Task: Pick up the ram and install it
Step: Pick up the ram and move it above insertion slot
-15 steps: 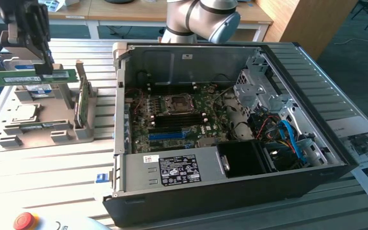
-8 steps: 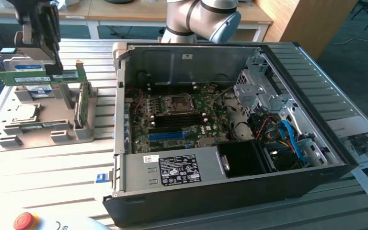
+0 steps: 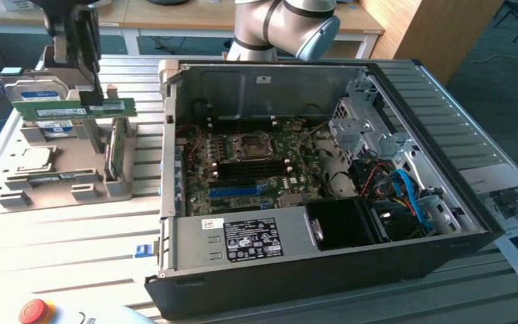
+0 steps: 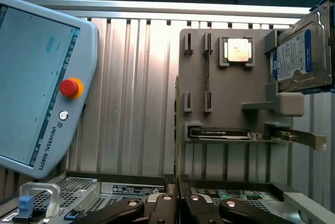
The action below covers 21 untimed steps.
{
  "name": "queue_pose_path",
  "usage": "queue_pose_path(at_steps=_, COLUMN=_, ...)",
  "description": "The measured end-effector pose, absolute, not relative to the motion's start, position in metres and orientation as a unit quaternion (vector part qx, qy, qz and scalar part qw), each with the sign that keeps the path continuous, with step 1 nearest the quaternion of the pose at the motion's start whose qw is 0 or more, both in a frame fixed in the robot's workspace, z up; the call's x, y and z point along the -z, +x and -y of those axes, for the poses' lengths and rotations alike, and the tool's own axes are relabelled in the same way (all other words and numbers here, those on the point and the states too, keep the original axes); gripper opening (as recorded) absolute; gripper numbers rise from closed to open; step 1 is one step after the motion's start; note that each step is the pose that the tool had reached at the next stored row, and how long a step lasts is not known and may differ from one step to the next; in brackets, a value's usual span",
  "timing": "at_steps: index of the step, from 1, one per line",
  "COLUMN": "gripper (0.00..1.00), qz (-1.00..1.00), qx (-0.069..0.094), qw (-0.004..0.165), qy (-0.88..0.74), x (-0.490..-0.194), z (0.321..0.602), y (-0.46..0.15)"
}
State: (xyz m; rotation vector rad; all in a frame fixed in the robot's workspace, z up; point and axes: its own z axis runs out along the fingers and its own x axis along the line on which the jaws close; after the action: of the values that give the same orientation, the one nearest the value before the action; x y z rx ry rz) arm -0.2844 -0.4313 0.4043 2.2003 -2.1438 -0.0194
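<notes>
**Claw** (image 3: 91, 101): the jaws are drawn together and clamped on the ram (image 3: 72, 109), on its upper edge and apparently a little off-centre. The stick hangs level beneath the claw. It is clear above the grey parts holder (image 3: 61, 182), which sits directly below the claw on the slatted counter (image 3: 61, 243). A hard drive (image 3: 32, 91) stands in the holder just behind the held stick. The open computer case (image 3: 331, 277) lies well off to the claw's side, toward the exterior view's right, with its motherboard (image 3: 241, 162) exposed.

**Assessment:** the pick-up appears complete, and installation is not yet done. Because the grip looks off-centre, the longer free end could swing or sag, so travel should be slow and the stick kept level. For a sound install, the stick's lower edge should line up along the length of a memory slot. It should stay clear of the case wall and be pressed straight down and evenly, without tilt.
</notes>
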Motion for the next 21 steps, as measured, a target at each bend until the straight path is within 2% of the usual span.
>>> queue_pose_path(at_steps=21, gripper=0.12, qz=0.697, qx=0.007, qw=0.036, qy=0.716, x=-0.404, z=0.435, y=-0.237)
